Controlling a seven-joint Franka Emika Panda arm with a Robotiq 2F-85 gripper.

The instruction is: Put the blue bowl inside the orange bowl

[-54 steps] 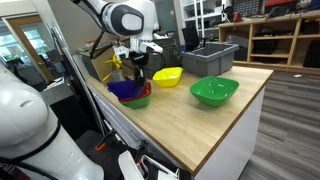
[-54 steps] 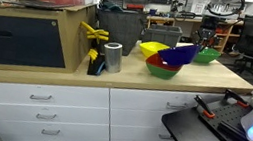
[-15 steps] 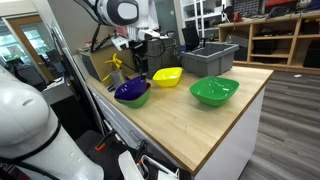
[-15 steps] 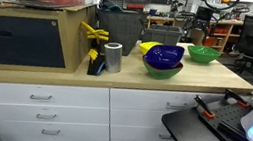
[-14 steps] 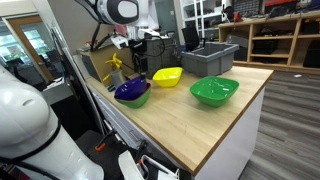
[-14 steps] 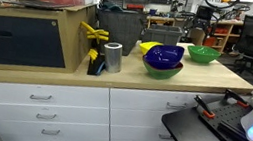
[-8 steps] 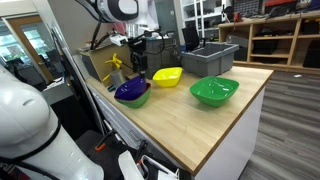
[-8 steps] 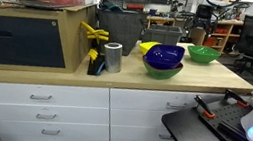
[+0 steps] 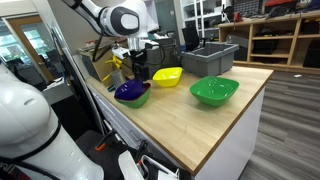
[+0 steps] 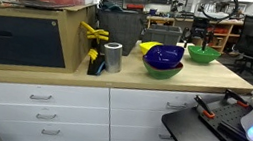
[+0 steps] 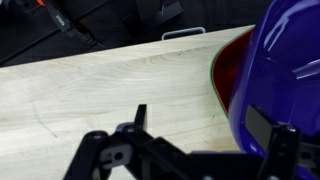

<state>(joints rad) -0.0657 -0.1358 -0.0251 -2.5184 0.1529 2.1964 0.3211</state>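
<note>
Wooden bench [image 11: 90, 90]: blue bowl [image 11: 285, 50] sits nested in orange bowl [image 11: 232, 75], below the claw [image 11: 200, 120], jaws spread, empty.

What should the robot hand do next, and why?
Probably just lift up and away. The blue bowl already sits nested in the orange bowl, and the gripper hangs open near it, holding nothing.

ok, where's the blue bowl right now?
In an exterior view the blue bowl sits at the wooden counter's left end, just left of the yellow bowl; the wrist view shows it nested in the orange bowl.
</note>
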